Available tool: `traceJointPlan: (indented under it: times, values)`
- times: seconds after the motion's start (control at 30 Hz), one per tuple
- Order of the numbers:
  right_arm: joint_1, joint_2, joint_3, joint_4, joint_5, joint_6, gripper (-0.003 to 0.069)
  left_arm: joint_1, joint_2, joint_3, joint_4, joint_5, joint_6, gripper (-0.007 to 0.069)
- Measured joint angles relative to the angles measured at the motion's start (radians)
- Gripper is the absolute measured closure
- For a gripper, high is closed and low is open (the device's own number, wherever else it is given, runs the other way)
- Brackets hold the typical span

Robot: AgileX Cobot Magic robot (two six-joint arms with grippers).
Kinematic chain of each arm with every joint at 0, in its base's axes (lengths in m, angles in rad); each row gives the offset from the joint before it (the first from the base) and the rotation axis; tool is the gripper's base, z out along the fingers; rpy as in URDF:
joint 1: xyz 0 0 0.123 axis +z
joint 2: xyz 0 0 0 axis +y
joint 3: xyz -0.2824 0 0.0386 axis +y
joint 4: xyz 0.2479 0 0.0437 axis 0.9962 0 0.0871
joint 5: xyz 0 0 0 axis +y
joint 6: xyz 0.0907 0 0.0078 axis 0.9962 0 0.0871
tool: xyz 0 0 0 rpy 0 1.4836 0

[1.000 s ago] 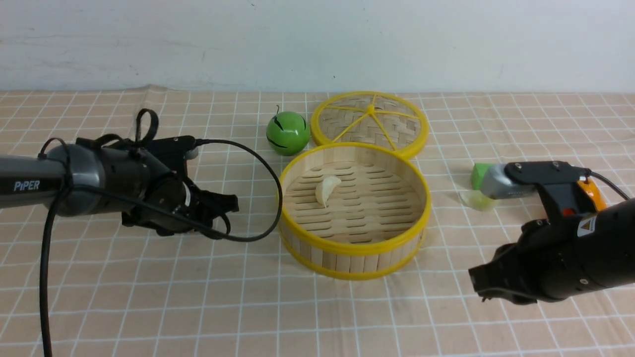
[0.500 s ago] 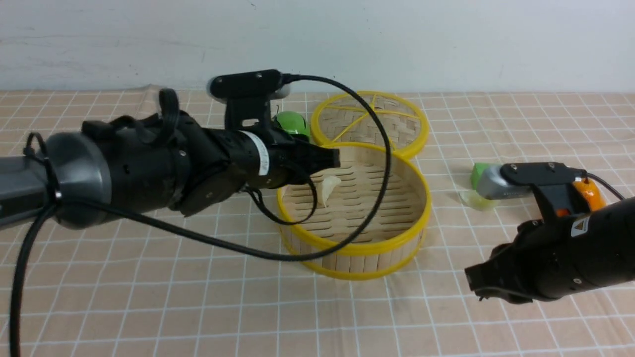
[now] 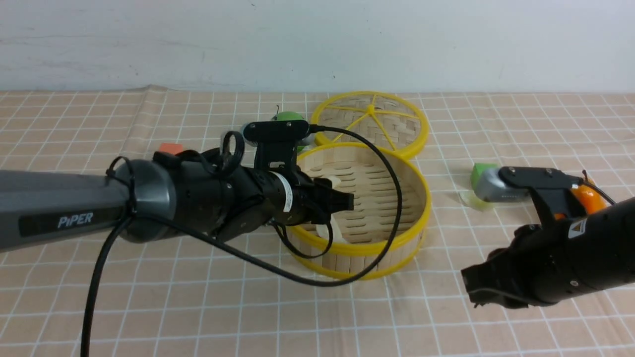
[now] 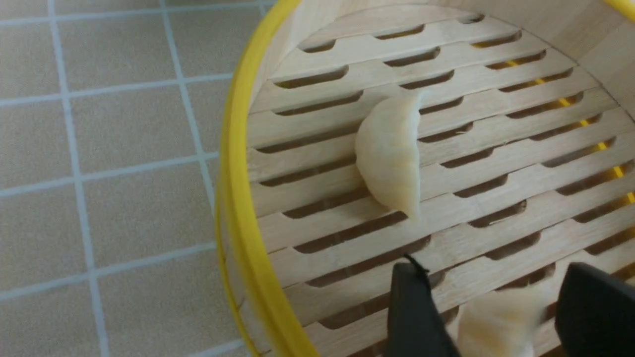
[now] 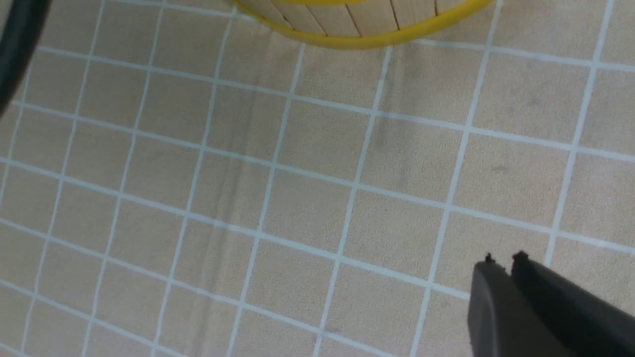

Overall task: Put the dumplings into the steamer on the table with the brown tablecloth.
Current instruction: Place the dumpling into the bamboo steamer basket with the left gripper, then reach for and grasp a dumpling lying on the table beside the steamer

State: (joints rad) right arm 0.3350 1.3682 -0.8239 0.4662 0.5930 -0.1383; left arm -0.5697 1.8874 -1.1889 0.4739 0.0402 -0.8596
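while over steamer [image 3: 425, 208], l. gripper [image 3: 347, 201] prob. splayed

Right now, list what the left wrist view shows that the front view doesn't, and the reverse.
Left wrist only: nothing. Front only: the lid, the green ball, the green cube and the right gripper. Both: the left gripper, its fingers parted, with a dumpling between them, the steamer, the tablecloth and the resting dumpling on the slats.
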Motion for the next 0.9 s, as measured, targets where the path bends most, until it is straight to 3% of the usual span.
traceJointPlan:
  times: [0.23, 0.3, 0.37, 0.53, 0.57, 0.6, 0.67, 0.73, 0.9]
  values:
    - [0.0, 0.0, 0.0, -0.006, -0.008, -0.057, 0.0606, 0.0, -0.063, -0.029, -0.001, 0.095, 0.0, 0.0219]
    - [0.0, 0.0, 0.0, -0.025, -0.023, -0.119, 0.0606, -0.001, -0.152, -0.057, -0.001, 0.192, 0.016, 0.0225]
    - [-0.006, 0.0, -0.007, -0.043, -0.023, -0.167, 0.0603, -0.002, -0.247, -0.083, -0.002, 0.306, 0.063, 0.0258]
    - [-0.093, 0.007, -0.083, -0.049, -0.093, -0.152, 0.0589, -0.002, -0.487, -0.097, -0.011, 0.616, 0.257, 0.0475]
    - [-0.098, 0.009, -0.094, -0.049, -0.1, -0.149, 0.0587, -0.002, -0.495, -0.097, -0.011, 0.628, 0.265, 0.0486]
    - [-0.144, 0.032, -0.148, -0.049, -0.139, -0.129, 0.0569, -0.002, -0.556, -0.097, -0.014, 0.715, 0.321, 0.0582]
    - [-0.185, 0.073, -0.217, -0.049, -0.144, -0.115, 0.0537, -0.002, -0.615, -0.093, -0.016, 0.772, 0.361, 0.0638]
    - [-0.216, 0.132, -0.295, -0.049, -0.121, -0.107, 0.0489, -0.002, -0.678, -0.077, -0.019, 0.797, 0.375, 0.0638]
    - [-0.242, 0.378, -0.517, -0.083, -0.046, -0.103, 0.0284, -0.002, -0.904, 0.078, -0.024, 0.815, 0.394, 0.0638]
